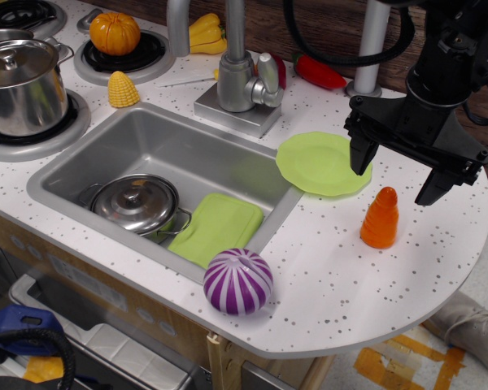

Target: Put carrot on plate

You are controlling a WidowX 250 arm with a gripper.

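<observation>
Spread wide and holding nothing, the jaws of the gripper [397, 174] hang above the carrot [380, 218], which stands upright near the counter's rounded right edge, with the plate [321, 163] farther back, overlapping the sink's [150, 143] right rim.

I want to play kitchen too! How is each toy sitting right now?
carrot: upright on counter, untouched
plate: bare, beside sink
gripper: open, above carrot
small pot: lidded, in sink
green cloth: lying in sink
big pot: lidded, on stove
</observation>
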